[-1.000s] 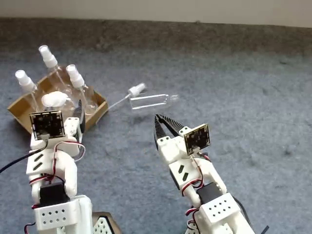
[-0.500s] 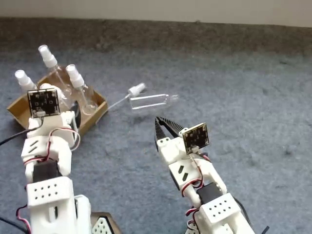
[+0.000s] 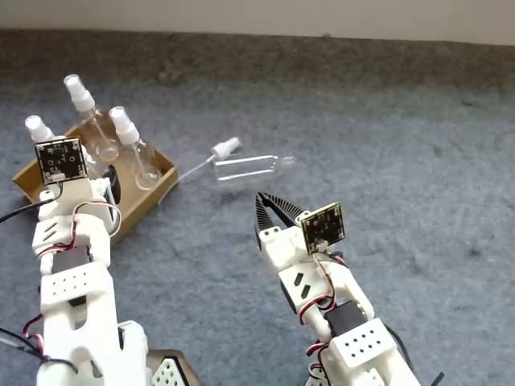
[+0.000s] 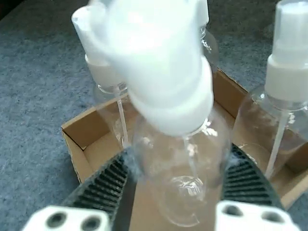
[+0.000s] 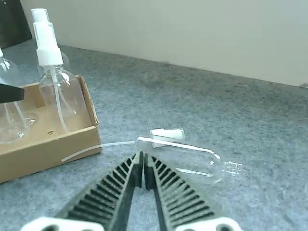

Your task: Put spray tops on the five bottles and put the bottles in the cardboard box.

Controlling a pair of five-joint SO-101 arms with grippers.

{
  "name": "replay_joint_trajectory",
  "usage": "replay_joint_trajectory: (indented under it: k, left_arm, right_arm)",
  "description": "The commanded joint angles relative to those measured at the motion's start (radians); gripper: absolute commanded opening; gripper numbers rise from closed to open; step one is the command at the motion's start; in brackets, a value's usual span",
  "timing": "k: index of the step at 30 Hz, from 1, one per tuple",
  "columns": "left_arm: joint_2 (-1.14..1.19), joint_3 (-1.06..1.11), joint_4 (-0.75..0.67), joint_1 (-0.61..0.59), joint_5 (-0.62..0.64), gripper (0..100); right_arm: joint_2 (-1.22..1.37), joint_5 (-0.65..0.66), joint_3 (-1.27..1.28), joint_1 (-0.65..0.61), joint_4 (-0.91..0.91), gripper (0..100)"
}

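Note:
My left gripper (image 4: 178, 168) is shut on a clear bottle (image 4: 175, 159) with a white spray top (image 4: 159, 62), holding it upright over the cardboard box (image 4: 79, 139). Three more capped bottles (image 3: 129, 145) stand in the box (image 3: 153, 197); one of them (image 4: 284, 96) is close beside the held one. On the carpet lies an uncapped bottle (image 3: 245, 167) on its side, with a loose spray top (image 3: 225, 149) and its tube next to it. My right gripper (image 3: 264, 201) is shut and empty, just short of that bottle (image 5: 192, 159) and the spray top (image 5: 166, 134).
Grey carpet covers the table, open to the right of the lying bottle. A pale wall (image 5: 192, 33) runs along the far edge. The box sits at the far left, with the left arm (image 3: 72, 241) over its near side.
The left arm has moved down with the capped bottle, still over the box. The right arm, loose bottle and spray top have not moved.

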Motion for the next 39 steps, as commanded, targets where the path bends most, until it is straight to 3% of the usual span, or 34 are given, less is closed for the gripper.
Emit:
replay_joint_trajectory:
  k: [1, 25, 39]
  left_arm:
    - [0.096, -0.073, -0.120, -0.013, -0.009, 12]
    - [0.449, -0.088, -0.517, -0.015, -0.009, 12]
    - [0.555, -0.133, -0.522, -0.015, -0.009, 12]
  right_arm:
    - [-0.008, 0.011, 0.168, 0.016, 0.004, 0.5]
    - [-0.007, 0.011, 0.168, 0.016, 0.005, 0.5]
    - [-0.007, 0.011, 0.168, 0.016, 0.005, 0.5]
